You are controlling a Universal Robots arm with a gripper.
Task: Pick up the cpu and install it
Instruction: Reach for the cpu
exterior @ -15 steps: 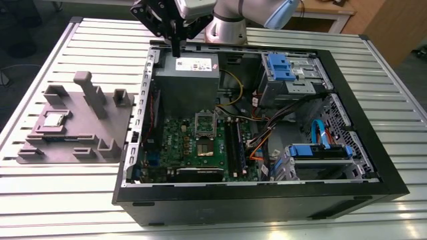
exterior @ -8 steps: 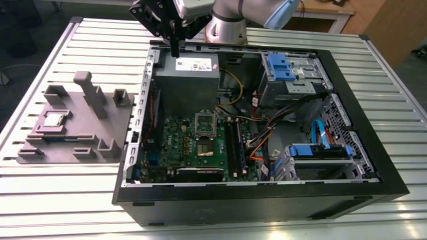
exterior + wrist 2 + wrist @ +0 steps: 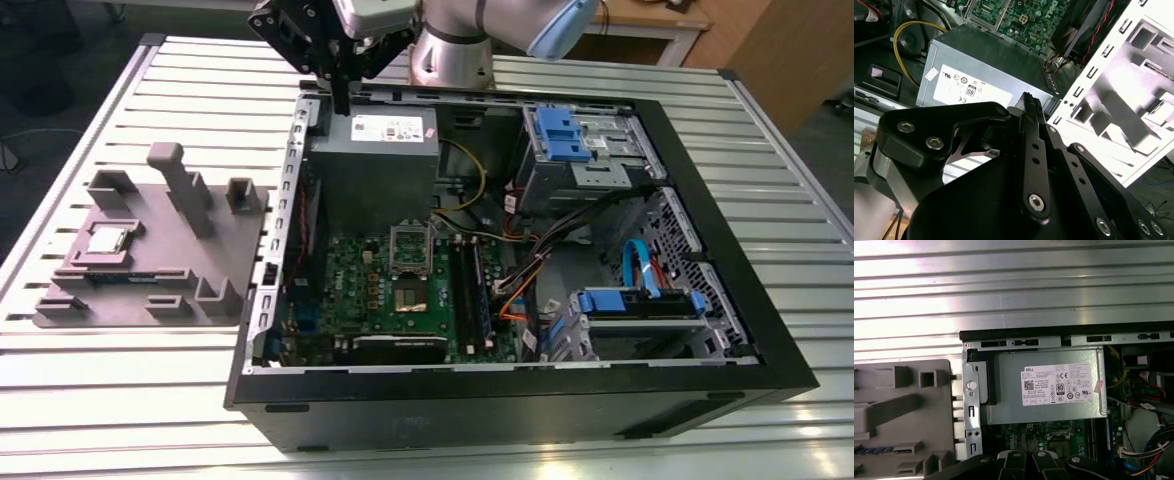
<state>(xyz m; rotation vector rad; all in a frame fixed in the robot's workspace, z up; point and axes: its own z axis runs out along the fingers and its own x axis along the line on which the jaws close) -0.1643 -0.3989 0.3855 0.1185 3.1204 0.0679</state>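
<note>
**Q:** What does the exterior view supply?

**A:** The whole layout. One cpu (image 3: 107,240) lies flat on the grey tray (image 3: 227,250), near the worktop (image 3: 120,400) edge at the exterior view's left and outside the open computer case (image 3: 534,410). The gripper (image 3: 342,100) hangs over the case's far rim, well apart from the cpu.

**Q:** And the two wrist views?

**A:** The second wrist view gives the gripper (image 3: 1030,102) close up, with its fingers pressed together and nothing held. The first wrist view looks down on the grey box (image 3: 1046,387) with its white label, and the tray (image 3: 936,415) sits beside the case.

**Q:** What stands between gripper and cpu?

**A:** The case's side wall and the tray's upright posts. The tall post (image 3: 180,190) stands near the cpu.

**Q:** Counts?

**A:** One case, one tray, one grey box, one green circuit board (image 3: 400,300) and one yellow cable (image 3: 904,35). There are two blue brackets, one far (image 3: 561,135) and one near (image 3: 641,302).
</note>
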